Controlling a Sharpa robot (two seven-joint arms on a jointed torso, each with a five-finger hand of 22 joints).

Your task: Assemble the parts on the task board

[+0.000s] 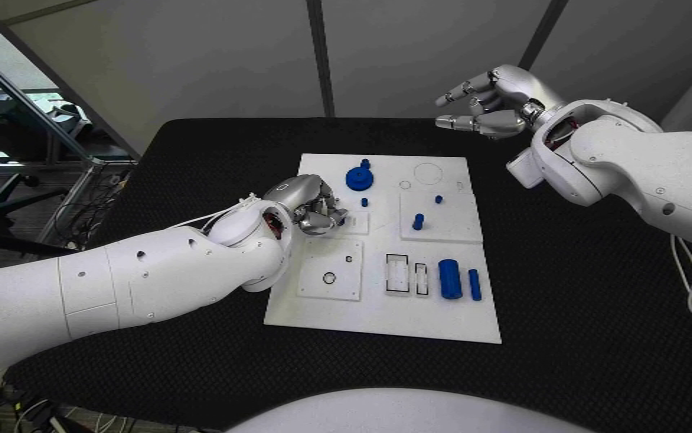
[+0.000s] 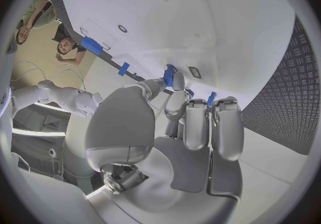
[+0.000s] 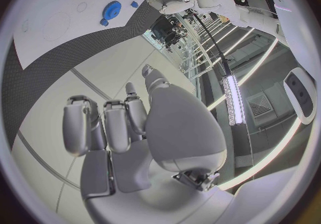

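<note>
The left hand [image 1: 306,205] is low over the near-left part of the white task board [image 1: 433,318], fingers curled down above it; the left wrist view shows small blue pieces at its fingertips [image 2: 175,80], but whether it grips one cannot be told. The right hand [image 1: 488,101] hovers above the table's far edge, fingers loosely curled around nothing. At least seven blue parts are visible: a round disc [image 1: 359,177], four small pieces [image 1: 418,221], and two cylinders [image 1: 450,279] lying side by side.

Task board [image 1: 433,313] at the table's [image 1: 577,293] middle; left hand [image 1: 306,203] over its left side, right hand [image 1: 490,101] raised behind its far right corner; parts [image 1: 450,279] near its right edge
</note>
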